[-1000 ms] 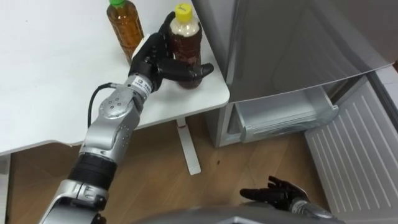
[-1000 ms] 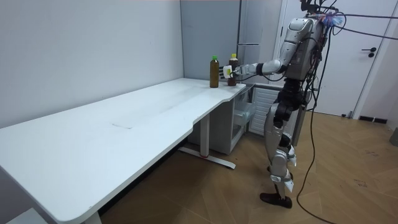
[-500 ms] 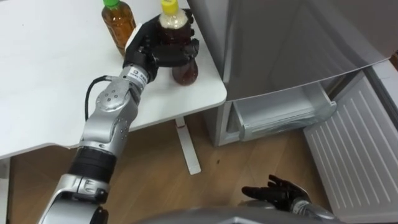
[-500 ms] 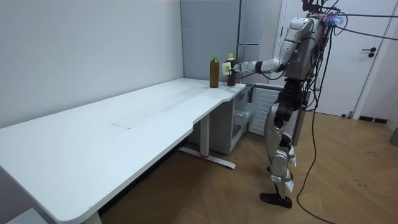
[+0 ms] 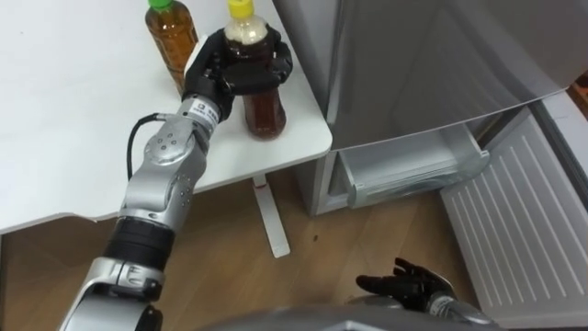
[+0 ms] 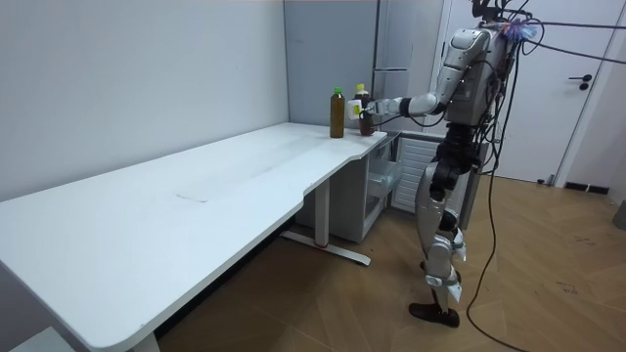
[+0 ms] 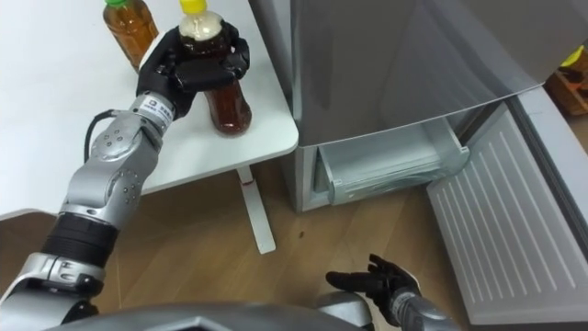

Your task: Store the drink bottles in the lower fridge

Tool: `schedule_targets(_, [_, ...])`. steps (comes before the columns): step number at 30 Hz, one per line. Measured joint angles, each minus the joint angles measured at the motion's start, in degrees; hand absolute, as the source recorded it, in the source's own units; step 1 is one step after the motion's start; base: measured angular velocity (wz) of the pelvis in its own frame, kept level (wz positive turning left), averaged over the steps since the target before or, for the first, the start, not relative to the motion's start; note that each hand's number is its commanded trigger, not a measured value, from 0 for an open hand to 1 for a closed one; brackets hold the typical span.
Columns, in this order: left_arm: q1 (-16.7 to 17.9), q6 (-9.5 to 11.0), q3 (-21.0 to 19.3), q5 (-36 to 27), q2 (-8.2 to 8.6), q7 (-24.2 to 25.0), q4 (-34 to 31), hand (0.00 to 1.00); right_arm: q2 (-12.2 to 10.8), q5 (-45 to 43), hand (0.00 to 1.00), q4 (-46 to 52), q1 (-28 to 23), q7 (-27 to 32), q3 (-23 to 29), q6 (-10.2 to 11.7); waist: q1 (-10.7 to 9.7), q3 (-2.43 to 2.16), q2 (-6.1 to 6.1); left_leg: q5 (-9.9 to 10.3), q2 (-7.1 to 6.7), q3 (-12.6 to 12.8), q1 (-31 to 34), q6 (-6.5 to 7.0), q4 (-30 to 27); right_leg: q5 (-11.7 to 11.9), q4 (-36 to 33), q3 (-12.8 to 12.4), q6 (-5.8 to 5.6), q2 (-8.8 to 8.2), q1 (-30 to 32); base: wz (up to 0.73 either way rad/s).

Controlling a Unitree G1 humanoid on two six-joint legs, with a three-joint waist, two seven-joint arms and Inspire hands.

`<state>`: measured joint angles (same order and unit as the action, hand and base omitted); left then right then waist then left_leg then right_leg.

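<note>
Robot stands upright on the wood floor [image 5: 230, 248] at the corner of the white table [image 5: 73, 110], next to the grey fridge [image 5: 404, 64].

Nearest: right hand [image 5: 404, 283] hangs low by its side above the floor, fingers loosely spread, holding nothing.

Right of that: the lower fridge door [image 5: 519, 221] is swung open, ribbed white inner face up. Behind it the lower compartment is open, with a clear drawer [image 5: 409, 165] at its front.

Further out: left arm reaches forward across the table's near right corner. Left hand [image 5: 213, 72] is wrapped around the upper body of the yellow-capped bottle [image 5: 264, 110], which is full of dark brown drink. Thumb lies across the front, fingers curl round behind. The bottle is upright at the table's right edge, just beside the fridge wall. Cannot tell whether its base rests on the tabletop or is just off it.

Farthest: the green-capped bottle [image 5: 172, 37], amber drink, stands upright on the table just left of the gripping hand, untouched.
</note>
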<state>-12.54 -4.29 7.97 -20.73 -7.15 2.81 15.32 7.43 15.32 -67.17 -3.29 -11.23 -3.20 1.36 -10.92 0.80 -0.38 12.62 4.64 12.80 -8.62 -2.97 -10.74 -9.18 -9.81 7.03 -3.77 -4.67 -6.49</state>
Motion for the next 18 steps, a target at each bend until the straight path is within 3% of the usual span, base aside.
schedule_targets(10, [0.0,0.0,0.2,-1.4,-0.09,0.1,-2.0,1.0,0.0,-0.8,0.0,0.5,0.2,1.9,-0.6,-0.1,0.5,-0.24,0.32,0.0,0.03,0.7,0.2,0.0,0.0,0.2,-0.2,-0.5,-0.02,0.02,0.8,-0.02])
schedule_targets(18, [0.0,-0.1,0.3,-2.3,-0.07,0.6,-9.9,1.0,0.0,-5.7,0.0,2.0,0.1,3.3,-0.7,-0.3,2.1,-0.3,-0.07,0.0,0.03,0.7,0.4,0.0,0.1,0.2,-0.3,-0.4,-0.02,0.01,1.0,0.01])
